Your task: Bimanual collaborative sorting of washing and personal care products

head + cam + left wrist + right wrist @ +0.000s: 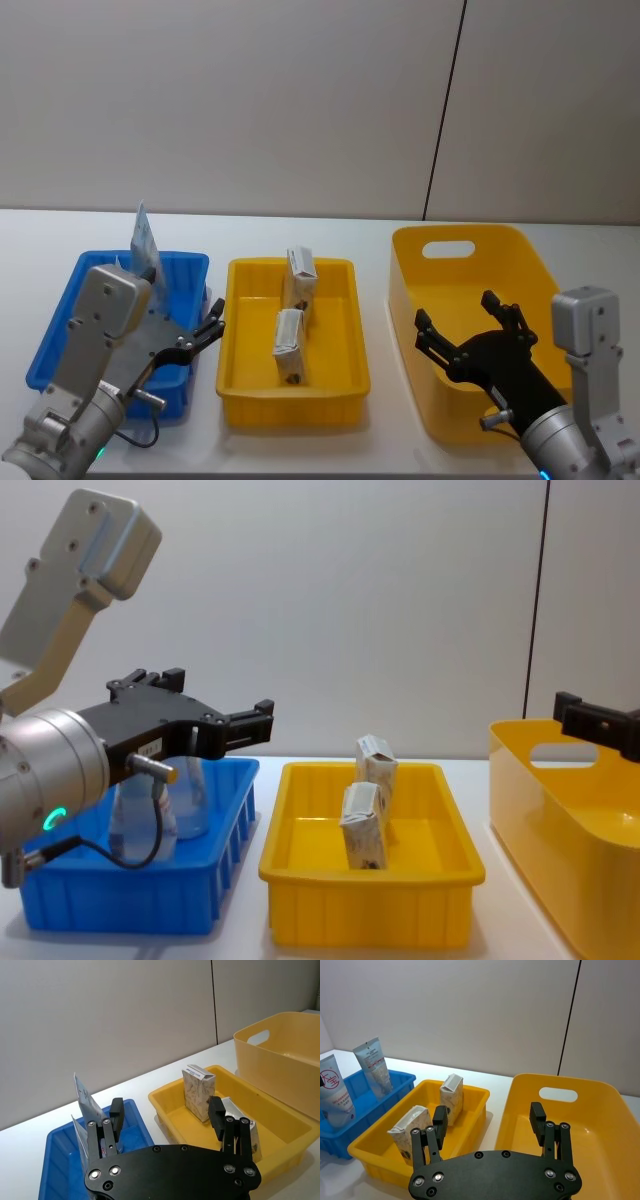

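blue bin (185, 262) at the tabletop's (300, 232) left holds 2 upright tubes: red-print tube (334, 1092) & second tube (372, 1065); left hand (212, 322) hovers at the bin's right edge, fingers wide, gripping nothing; mid yellow tray (345, 340) holds far carton (300, 272), upright, & near carton (288, 342); right hand (455, 312) hangs over big yellow bin (520, 260), fingers wide apart, gripping nothing.

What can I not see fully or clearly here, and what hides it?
- Head view: the left arm covers most of the tubes in the blue bin.
- Head view: the right gripper hides some floor of the large yellow bin.
- Chest view: the right edge cuts off that gripper and bin.
- Print on the cartons is too small to read.
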Available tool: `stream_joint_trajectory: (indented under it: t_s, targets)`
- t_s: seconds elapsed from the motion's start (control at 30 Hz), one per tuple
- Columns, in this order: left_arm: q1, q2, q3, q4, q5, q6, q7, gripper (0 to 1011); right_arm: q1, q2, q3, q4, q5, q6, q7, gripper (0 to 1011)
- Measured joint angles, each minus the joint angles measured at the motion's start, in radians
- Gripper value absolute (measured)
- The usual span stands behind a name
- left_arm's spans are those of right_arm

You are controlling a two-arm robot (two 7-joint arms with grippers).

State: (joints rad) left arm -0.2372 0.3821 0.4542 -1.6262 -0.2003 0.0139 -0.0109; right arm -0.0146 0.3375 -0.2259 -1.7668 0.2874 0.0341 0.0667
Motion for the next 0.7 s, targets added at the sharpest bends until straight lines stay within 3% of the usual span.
stream_joint_trajectory:
  t_s: [0.4,0.7]
  targets:
    - [0.0,0.0,0.0,0.0,0.0,0.0,0.0,1001,0.002,0.0,0.0,0.002,0.0,0.0,0.002,1004]
    - [0.0,0.0,0.0,0.0,0.0,0.0,0.0,1001,0.05,-0.005,-0.007,0.044,0.0,0.02,0.026,1004]
